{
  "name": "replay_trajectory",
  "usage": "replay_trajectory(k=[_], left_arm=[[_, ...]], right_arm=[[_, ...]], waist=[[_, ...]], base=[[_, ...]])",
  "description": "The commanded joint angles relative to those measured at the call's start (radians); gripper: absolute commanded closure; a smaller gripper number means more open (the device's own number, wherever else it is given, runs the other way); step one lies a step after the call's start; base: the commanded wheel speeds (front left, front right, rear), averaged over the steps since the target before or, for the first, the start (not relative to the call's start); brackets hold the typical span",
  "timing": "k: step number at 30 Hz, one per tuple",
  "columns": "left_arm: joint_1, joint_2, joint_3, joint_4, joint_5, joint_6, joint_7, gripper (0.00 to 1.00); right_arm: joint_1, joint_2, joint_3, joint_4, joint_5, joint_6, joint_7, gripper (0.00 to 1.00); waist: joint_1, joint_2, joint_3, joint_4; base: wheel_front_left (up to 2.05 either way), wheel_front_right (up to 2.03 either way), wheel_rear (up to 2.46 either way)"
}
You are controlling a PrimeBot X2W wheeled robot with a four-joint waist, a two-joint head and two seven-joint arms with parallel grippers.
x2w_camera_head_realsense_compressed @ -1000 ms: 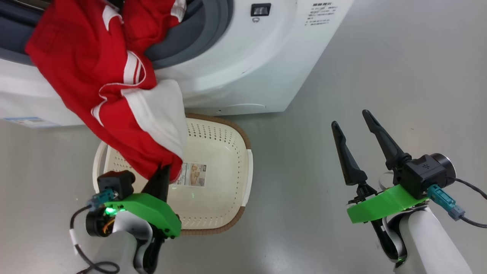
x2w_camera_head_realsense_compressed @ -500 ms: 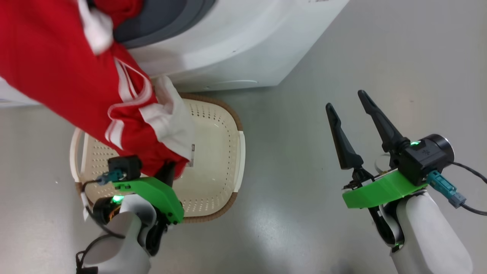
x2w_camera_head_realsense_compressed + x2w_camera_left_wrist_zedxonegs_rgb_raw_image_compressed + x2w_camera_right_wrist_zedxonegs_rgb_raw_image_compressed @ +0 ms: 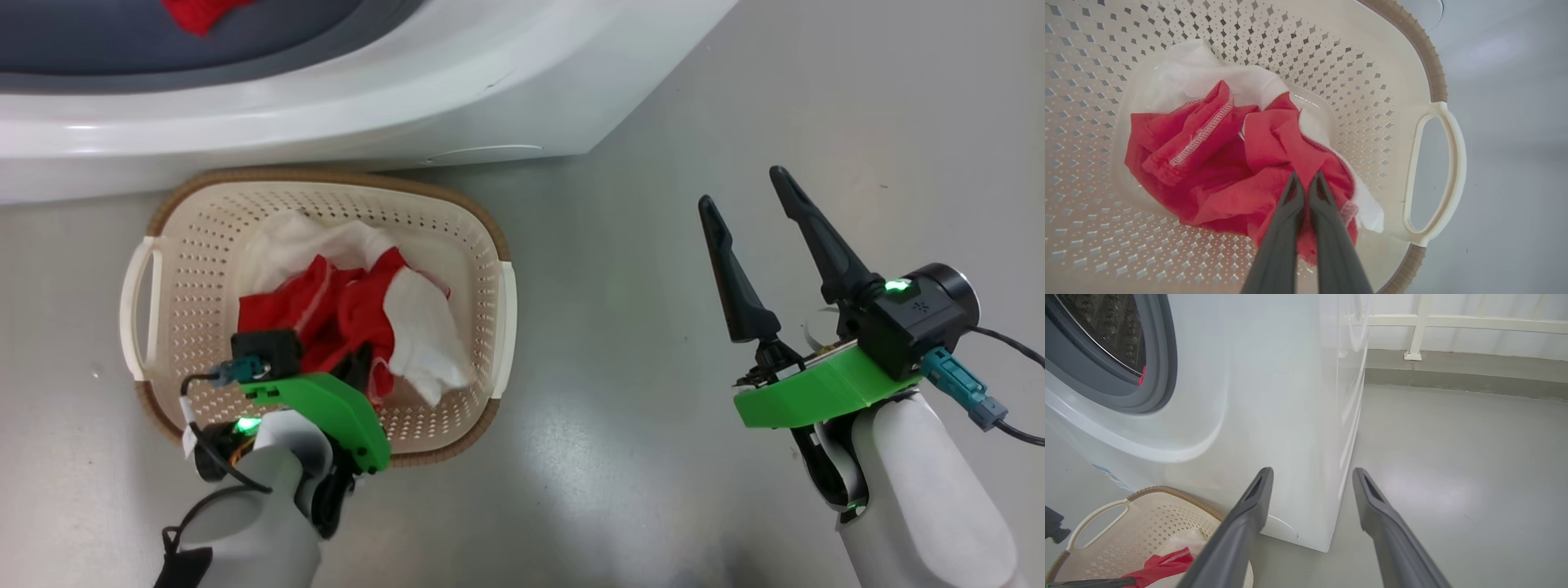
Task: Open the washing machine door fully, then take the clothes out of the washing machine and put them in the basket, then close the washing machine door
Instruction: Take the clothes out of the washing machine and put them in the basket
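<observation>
The left gripper (image 3: pixel 1304 180) is closed on a fold of the red clothes (image 3: pixel 1208 163), heaped in the basket (image 3: pixel 1396 73). The right gripper (image 3: pixel 741 186) is held wide open and empty. A red scrap (image 3: pixel 196 12) at the washing machine (image 3: pixel 490 98) opening is cut off by the frame edge.

Head overhead, wrists low; shared basket (image 3: pixel 196 269)

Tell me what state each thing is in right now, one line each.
Washing machine, mouth uncovered, drum showing.
Red scrap, lying at the drum mouth.
Basket, upright on the floor, holding clothes.
Clothes, crumpled in the basket.
Left pincer, shut on the clothes.
Right pincer, open, empty, over the floor.
</observation>
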Motion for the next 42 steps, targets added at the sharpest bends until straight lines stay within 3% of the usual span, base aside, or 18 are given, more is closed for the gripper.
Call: replay_trajectory(k=[1,6,8,9,10,11,22,36,42], left_arm=[[-0.008,0.018,0.011,0.003,-0.004,0.011,-0.021,1.00],[-0.040,0.018,-0.008,0.028,0.002,0.031,-0.047,1.00],[-0.052,0.018,-0.023,0.036,0.020,0.046,-0.056,0.55],[-0.052,0.018,-0.023,0.036,0.020,0.046,-0.056,0.55],[-0.057,0.018,-0.026,0.039,0.024,0.050,-0.060,0.36],[-0.064,0.018,-0.030,0.043,0.028,0.056,-0.065,0.00],[-0.083,0.019,-0.024,0.023,0.047,0.069,-0.077,0.00],[0.051,0.049,0.080,-0.254,0.152,0.093,-0.077,0.00],[0.138,0.056,0.129,-0.382,0.217,0.085,-0.077,0.00]], right_arm=[[0.007,0.004,0.022,-0.022,0.011,0.005,-0.006,0.00],[0.006,0.004,0.021,-0.020,0.013,0.005,-0.006,0.00],[0.006,0.004,0.020,-0.019,0.014,0.005,-0.006,0.00],[0.006,0.004,0.020,-0.019,0.014,0.005,-0.006,0.00],[0.005,0.004,0.020,-0.019,0.014,0.005,-0.006,0.00],[0.004,0.004,0.019,-0.018,0.015,0.005,-0.006,0.00],[0.008,0.004,0.011,-0.010,0.010,0.005,-0.006,0.00],[0.048,0.004,-0.001,0.007,0.001,0.005,-0.006,0.00],[0.073,0.004,-0.006,0.013,-0.001,0.005,-0.006,0.00]], waist=[[0.0000,0.0000,0.003,-0.001],[0.0000,0.0000,0.008,-0.002],[0.0000,0.0000,0.009,-0.001],[0.0000,0.0000,0.009,-0.001],[0.0000,0.0000,0.009,0.000],[0.0000,0.0000,0.008,0.002],[0.0000,0.0000,-0.027,0.024],[0.0000,0.0000,-0.156,0.067],[0.0000,0.0000,-0.225,0.073]], base=[[0.00,0.00,0.00],[0.00,0.00,0.00],[0.00,0.00,0.00],[0.00,0.00,0.00],[0.00,0.00,0.00],[0.00,0.00,0.00],[0.00,0.00,0.00],[0.00,0.00,0.00],[0.00,0.00,0.00]])
